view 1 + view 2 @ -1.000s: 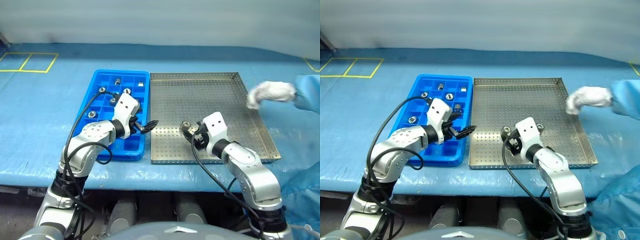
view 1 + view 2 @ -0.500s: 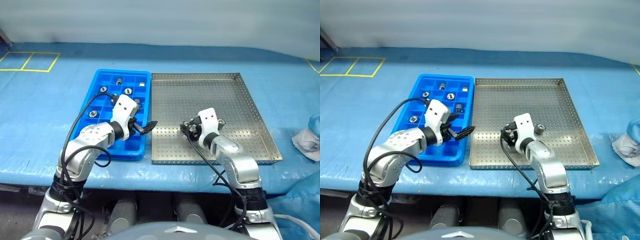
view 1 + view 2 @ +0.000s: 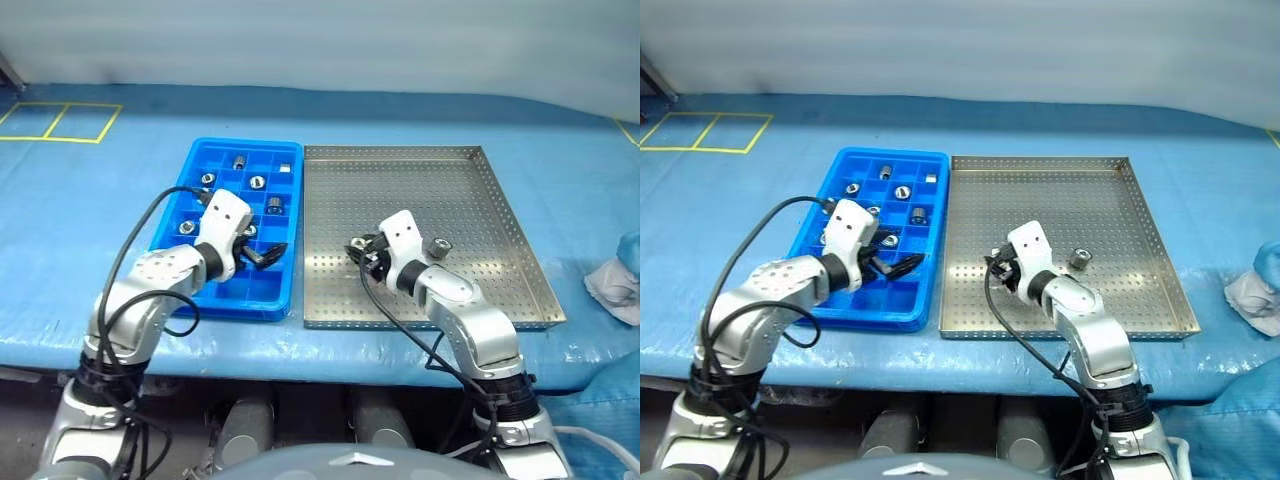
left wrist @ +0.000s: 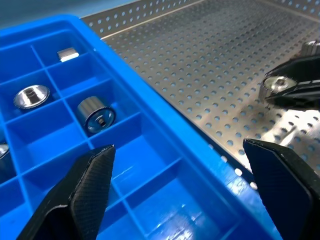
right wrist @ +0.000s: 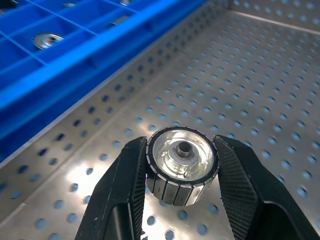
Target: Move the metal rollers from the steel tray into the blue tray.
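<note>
Between the right tool [image 5: 182, 167] fingers: one metal roller [image 5: 182, 165], clamped, above the steel tray [image 3: 480, 200] floor. Left tool [image 4: 180, 195]: fully open, empty, over the blue tray [image 3: 200, 165]. Several rollers [image 3: 901, 192] seated in its compartments; another [image 3: 438, 245] loose on the steel tray.

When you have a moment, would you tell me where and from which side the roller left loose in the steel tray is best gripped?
Grip the loose roller across its round side wall, coming down from above. It seems to stand alone on the steel tray floor, clear of the rim, just right of the right gripper, whose jaws already hold another roller the same way.
</note>
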Motion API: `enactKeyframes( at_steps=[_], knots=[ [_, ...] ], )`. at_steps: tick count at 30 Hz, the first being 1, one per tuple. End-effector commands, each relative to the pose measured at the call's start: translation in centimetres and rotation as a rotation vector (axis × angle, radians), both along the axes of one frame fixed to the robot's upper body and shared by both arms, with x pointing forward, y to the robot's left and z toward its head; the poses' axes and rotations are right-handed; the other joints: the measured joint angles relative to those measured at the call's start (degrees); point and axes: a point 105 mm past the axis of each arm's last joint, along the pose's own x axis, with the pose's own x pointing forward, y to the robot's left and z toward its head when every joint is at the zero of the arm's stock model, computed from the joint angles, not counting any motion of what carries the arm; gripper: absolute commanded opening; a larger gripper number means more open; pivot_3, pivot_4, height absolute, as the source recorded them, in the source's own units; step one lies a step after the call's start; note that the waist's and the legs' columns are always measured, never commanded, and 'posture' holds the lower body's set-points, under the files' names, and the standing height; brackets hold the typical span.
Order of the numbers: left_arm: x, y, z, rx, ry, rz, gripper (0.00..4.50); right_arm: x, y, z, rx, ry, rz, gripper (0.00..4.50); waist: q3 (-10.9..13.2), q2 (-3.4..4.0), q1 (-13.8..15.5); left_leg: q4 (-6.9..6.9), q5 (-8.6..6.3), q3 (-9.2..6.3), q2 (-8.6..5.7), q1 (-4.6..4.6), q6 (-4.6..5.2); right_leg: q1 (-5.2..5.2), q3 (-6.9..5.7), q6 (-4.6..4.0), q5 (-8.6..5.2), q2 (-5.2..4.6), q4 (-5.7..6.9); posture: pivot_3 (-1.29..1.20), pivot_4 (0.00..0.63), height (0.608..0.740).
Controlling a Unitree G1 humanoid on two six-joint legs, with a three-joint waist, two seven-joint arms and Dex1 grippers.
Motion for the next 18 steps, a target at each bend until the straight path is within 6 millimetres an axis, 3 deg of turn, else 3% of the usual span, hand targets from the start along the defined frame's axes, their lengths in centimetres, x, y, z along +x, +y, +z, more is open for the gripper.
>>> enactKeyframes(
  at_steps=[1, 6, 10, 14, 18],
  knots=[
    [-0.9, 1.9, 1.9, 0.012, -0.027, 0.034, 4.5, -1.8, 4.3, 3.3, 0.062, -0.094, 0.218, 1.73, 0.0, 0.0, 0.15, 0.0, 0.0, -0.02, 0.01, 0.01, 0.0, 0.01, -0.01, -0.02, -0.01, 0.01, 0.0, 0.08, 0.15, 0.74],
    [-2.7, 4.4, 2.0, 0.03, 0.028, 0.098, 4.5, -2.8, 9.3, 3.6, 0.096, -0.101, 0.383, 1.73, 0.01, -0.03, 1.19, -0.04, 0.0, -0.07, 0.01, 0.0, -0.01, 0.01, -0.05, -0.04, -0.03, 0.01, -0.02, 0.14, 0.15, 0.74],
    [-4.0, 6.0, 2.1, 0.038, 0.041, 0.159, 4.5, -3.1, 12.0, 3.0, 0.097, -0.071, 0.448, 1.73, 0.03, -0.08, 2.22, -0.07, 0.0, -0.09, 0.0, 0.01, -0.03, 0.0, -0.05, -0.05, -0.03, 0.01, -0.04, 0.19, 0.15, 0.74],
    [-4.4, 7.8, 2.4, 0.06, 0.034, 0.246, 4.5, -3.0, 13.4, 1.8, 0.085, -0.036, 0.472, 1.73, 0.03, -0.09, 3.33, -0.08, 0.04, -0.15, 0.01, 0.01, -0.12, -0.01, -0.09, -0.08, -0.04, 0.03, 0.0, 0.23, 0.15, 0.74],
    [-4.8, 8.0, 2.6, 0.065, 0.026, 0.264, 4.5, -2.8, 13.8, 0.9, 0.071, -0.002, 0.476, 1.73, 0.03, -0.09, 4.39, -0.08, 0.05, -0.15, 0.0, 0.04, -0.16, 0.02, -0.09, -0.1, -0.05, 0.03, 0.0, 0.25, 0.15, 0.74]
  ],
)
